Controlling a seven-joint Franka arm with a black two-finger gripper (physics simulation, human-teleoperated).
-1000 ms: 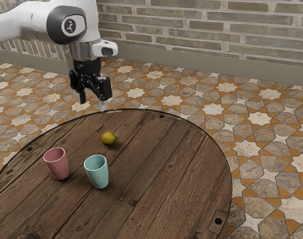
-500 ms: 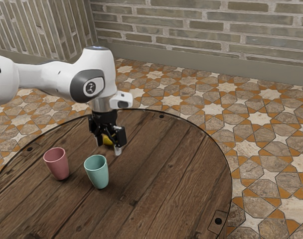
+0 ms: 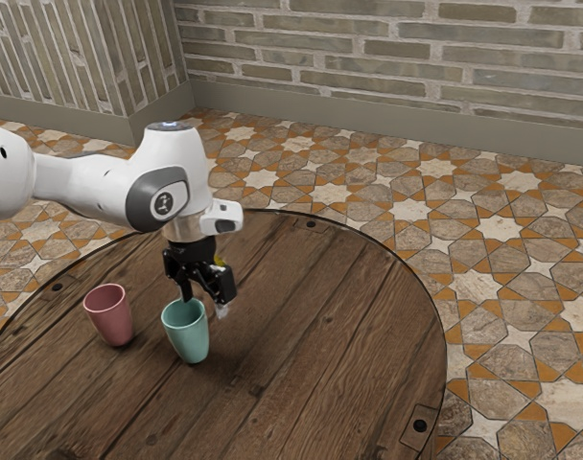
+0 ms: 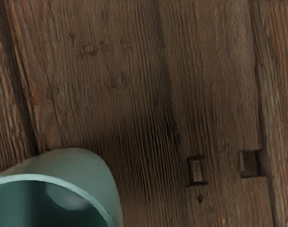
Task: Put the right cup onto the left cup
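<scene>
The round plank table ends in a thin dark rim that curves round the far side and down the exterior view's right, with black studs set near it. Both cups stand upright, well in from that far rim; a strip of wood lies between them, and from the teal cup the planks run a long way toward the exterior view's right, giving the wider side for moving. The pink cup, on the exterior view's left, sits nearer the curve of the rim on that side. The tool hangs low at the teal cup's far side, fingers parted, with nothing gripped; whether a finger touches the cup I cannot tell. Behind the tool, a bit of yellow fruit peeks out. Both mouths face up: the teal cup's inside shows smooth dark teal wall with a paler rounded patch, while the pink cup's floor is hidden. The teal cup, the right-hand one in the exterior view, is plain and smooth, wider at the mouth and narrowing to its base, with a lighter lip. In the wrist view two small square notches mark the wood near the cup. The teal cup stands directly on the table, beside the pink one.
</scene>
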